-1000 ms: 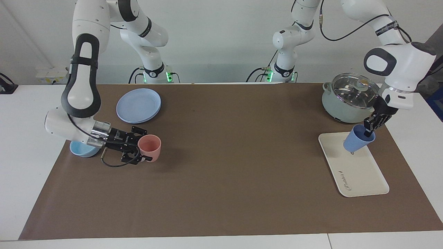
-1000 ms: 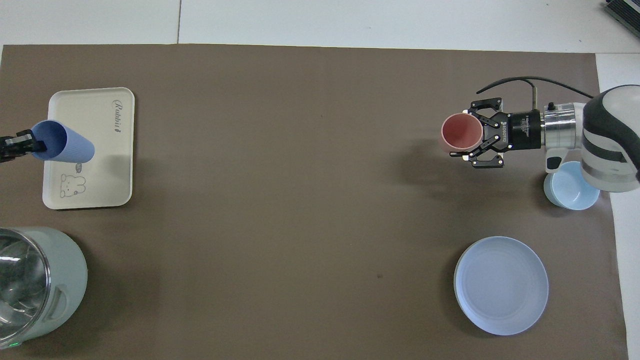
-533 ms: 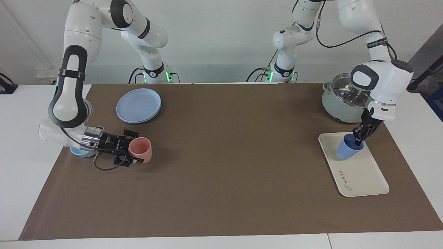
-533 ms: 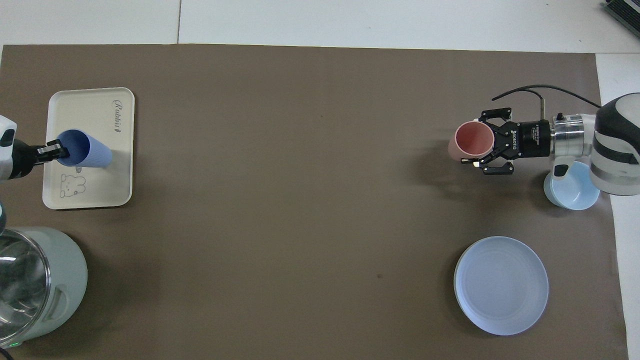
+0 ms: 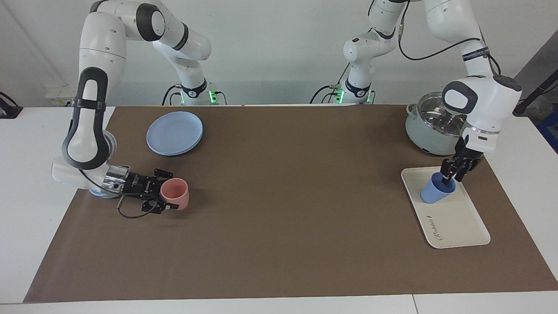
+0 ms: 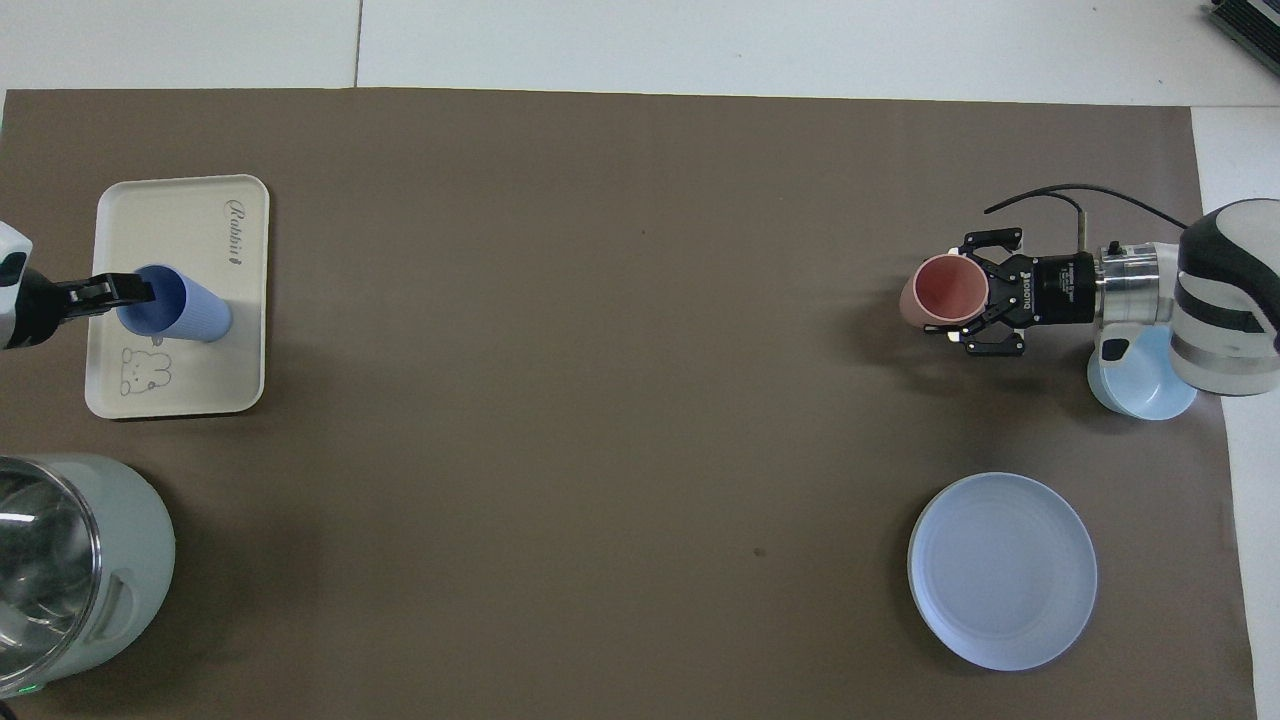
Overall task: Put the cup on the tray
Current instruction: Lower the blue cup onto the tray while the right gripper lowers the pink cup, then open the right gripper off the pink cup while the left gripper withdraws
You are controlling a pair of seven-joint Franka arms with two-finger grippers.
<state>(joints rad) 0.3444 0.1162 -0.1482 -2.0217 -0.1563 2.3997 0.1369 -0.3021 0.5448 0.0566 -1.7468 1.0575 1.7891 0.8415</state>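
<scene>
The periwinkle-blue cup (image 5: 436, 192) (image 6: 185, 312) stands on the cream tray (image 5: 455, 220) (image 6: 185, 235), on the half of it nearer to the robots, next to the bear drawing. My left gripper (image 5: 453, 173) (image 6: 128, 292) is right at the cup's rim. It is open, with a finger on either side of the rim wall. At the right arm's end of the table my right gripper (image 5: 165, 196) (image 6: 968, 300) lies low and level over the mat, gripping the sides of a pink tumbler (image 5: 175, 193) (image 6: 943, 290) that tilts slightly.
A lidded grey-green pot (image 5: 425, 131) (image 6: 70, 560) stands beside the tray, nearer to the robots. A round blue plate (image 5: 174, 132) (image 6: 1002, 570) lies near the right arm's base. A light-blue bowl (image 6: 1150, 385) sits under the right wrist.
The left gripper lowered the blue cup onto the tray, set it more upright, and its jaws came apart. The right gripper sank lower with the pink tumbler and drew back slightly.
</scene>
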